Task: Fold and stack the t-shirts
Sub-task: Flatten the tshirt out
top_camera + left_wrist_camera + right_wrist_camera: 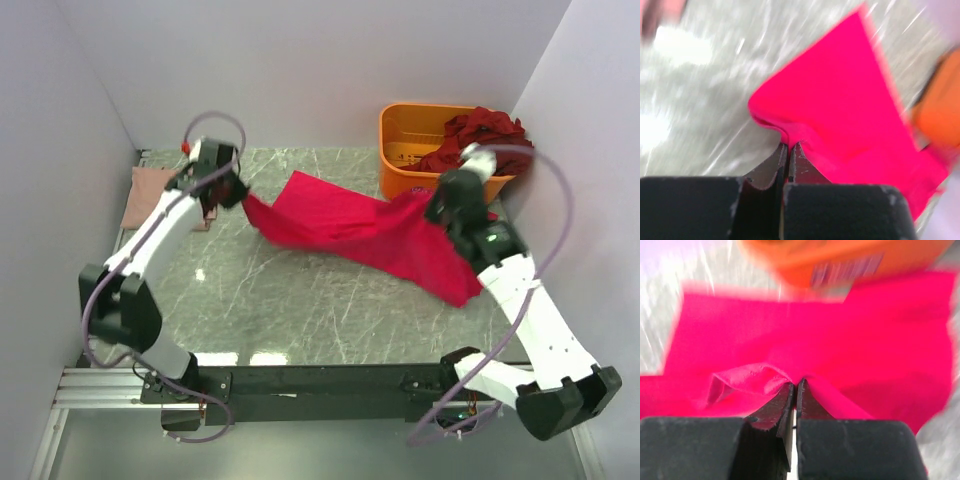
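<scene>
Top external view: red shirt strung between two pinching end effectors

From above, the bright pinkish-red t-shirt [370, 235] is spread as a long band. Its long axis runs from the left end effector [238, 192] across to the right end effector [437, 205]. One corner trails past the right end effector toward the arm bases. The cloth sags between the two grips over the marbled tabletop [280, 300]; whether its middle touches the surface cannot be told.

Both wrist views show what the overhead one cannot. On each arm the fingers are pressed together with no visible gap, and a bunched fold of the red fabric is caught at the tips. Ahead of the left end effector the shirt fans out flat and widens toward the far side. Ahead of the right end effector a raised crease sits just left of the tips.

Beyond the right end effector stands the orange plastic bin [405, 140], with dark maroon t-shirts [485, 135] heaped in it and spilling over its rim. Their number is unclear. The right wrist view cuts off the bin's top and blurs its label, and in the left wrist view it is only an orange smear.

Just outboard of the left end effector lies a pale dusty pink t-shirt [150, 195], partly hidden by the left arm.
</scene>
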Motion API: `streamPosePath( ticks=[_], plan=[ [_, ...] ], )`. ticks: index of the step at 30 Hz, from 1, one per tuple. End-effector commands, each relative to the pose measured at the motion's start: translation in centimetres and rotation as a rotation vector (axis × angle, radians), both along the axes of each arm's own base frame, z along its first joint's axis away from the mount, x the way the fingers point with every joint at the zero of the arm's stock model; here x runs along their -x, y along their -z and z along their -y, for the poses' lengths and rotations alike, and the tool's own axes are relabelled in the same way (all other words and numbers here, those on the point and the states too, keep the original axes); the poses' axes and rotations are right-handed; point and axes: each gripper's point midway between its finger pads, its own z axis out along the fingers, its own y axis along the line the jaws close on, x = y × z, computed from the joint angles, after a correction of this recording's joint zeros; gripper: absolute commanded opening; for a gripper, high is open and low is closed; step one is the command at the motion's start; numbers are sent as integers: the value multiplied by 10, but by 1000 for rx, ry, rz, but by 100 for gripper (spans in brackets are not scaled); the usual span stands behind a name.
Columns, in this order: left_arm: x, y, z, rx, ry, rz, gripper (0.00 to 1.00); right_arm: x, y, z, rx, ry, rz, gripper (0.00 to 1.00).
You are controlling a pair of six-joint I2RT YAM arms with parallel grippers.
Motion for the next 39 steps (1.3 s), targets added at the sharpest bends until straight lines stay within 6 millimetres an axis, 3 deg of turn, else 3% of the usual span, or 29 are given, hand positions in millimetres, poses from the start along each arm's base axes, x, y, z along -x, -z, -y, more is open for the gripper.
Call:
streamPosePath(
  ticks=[1,2,3,4,5,6,7,8,9,10,11,12,14,15,17,18,19,21,22,26,30,33,36,37,38,39],
  plan=[
    [-41,-69,-12,-43,-52,140,1,-34,-78,33,34,8,191,0],
    [-53,-110,-12,-37,-55,226,1,-38,-94,38,49,-4,225,0],
    [-58,-123,-15,-40,-66,247,1,-40,-109,40,55,-11,252,0],
    [-57,-138,-16,-39,-66,268,1,-41,-142,46,60,-9,319,0],
    [-58,-170,-17,-37,-60,337,1,-37,-157,48,94,-26,340,0],
    [-53,-191,-22,-36,-77,380,1,-34,-173,51,107,-21,368,0],
    [-49,-207,-25,-34,-83,418,1,-27,-205,56,114,-11,431,0],
    [-43,-222,-29,-40,-87,454,1,-20,-215,63,149,1,437,0],
    [-27,-248,-36,-28,-101,514,1,-14,-229,65,161,-3,464,0],
    [-18,-263,-38,-20,-102,551,1,-1,-255,67,168,-6,520,0],
    [-9,-277,-40,-19,-93,593,1,8,-261,69,192,-15,524,0],
    [13,-304,-47,-4,-97,663,1,21,-281,71,193,-18,572,0],
    [38,-329,-55,3,-105,725,1,46,-301,72,193,-37,633,0],
    [63,-350,-62,16,-105,786,1,57,-311,66,186,-84,672,0],
    [90,-371,-69,27,-108,847,1,92,-334,64,182,-131,761,0],
    [115,-389,-75,43,-109,902,1,105,-342,56,170,-182,791,0],
    [129,-398,-79,50,-108,929,1,130,-361,57,163,-198,859,0],
    [167,-420,-85,78,-95,1008,1,153,-373,52,182,-256,914,0],
    [179,-426,-87,87,-86,1033,1,176,-385,49,177,-286,975,0],
    [232,-454,-97,122,-73,1143,1,225,-410,49,184,-327,1117,0],
    [249,-463,-99,132,-60,1178,1,254,-426,51,183,-331,1217,0],
    [240,-460,-94,123,-41,1157,1,246,-429,53,193,-312,1220,0],
    [212,-442,-94,82,-75,1082,1,213,-426,61,211,-239,1165,0],
    [203,-435,-98,70,-109,1061,1,185,-415,59,225,-229,1106,0],
    [183,-414,-96,44,-119,998,1,172,-413,62,230,-203,1095,0],
    [170,-406,-96,35,-134,980,1,141,-393,65,242,-162,1019,0]
  ],
)
